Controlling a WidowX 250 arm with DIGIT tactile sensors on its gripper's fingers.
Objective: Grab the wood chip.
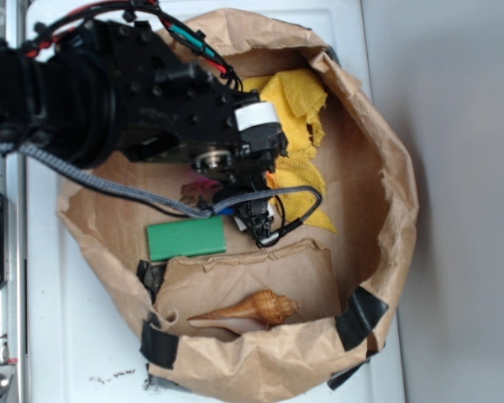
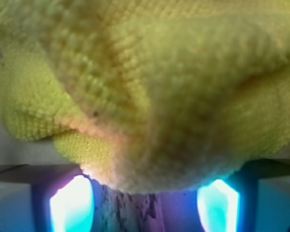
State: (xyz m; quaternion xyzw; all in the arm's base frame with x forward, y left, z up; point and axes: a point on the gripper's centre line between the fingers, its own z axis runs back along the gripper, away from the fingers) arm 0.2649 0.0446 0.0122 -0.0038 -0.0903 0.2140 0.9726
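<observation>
I see the white tabletop (image 1: 454, 126) filling the frame; on it sits a brown paper nest (image 1: 378, 210) with taped edges, taking up the middle; my arm (image 1: 109, 92) comes in from the upper left and covers much of it. A yellow cloth (image 1: 298, 101) lies in the nest's upper centre, running down under the hand (image 1: 260, 222); a green block (image 1: 186, 238) lies left of centre; a shell (image 1: 256, 309) rests low in the frame on a paper flap.

The chip (image 2: 128, 208) shows in the wrist view, as a grey-brown streaked strip at the bottom edge between the two lit fingers (image 2: 70, 208), with cloth bulging just above it; the fingers look parted, standing either side of the strip, but whether they already pinch it I cannot tell.

My worry: the cloth crowds the chip, so closing may catch fabric too, or the thin sliver may slip out.
</observation>
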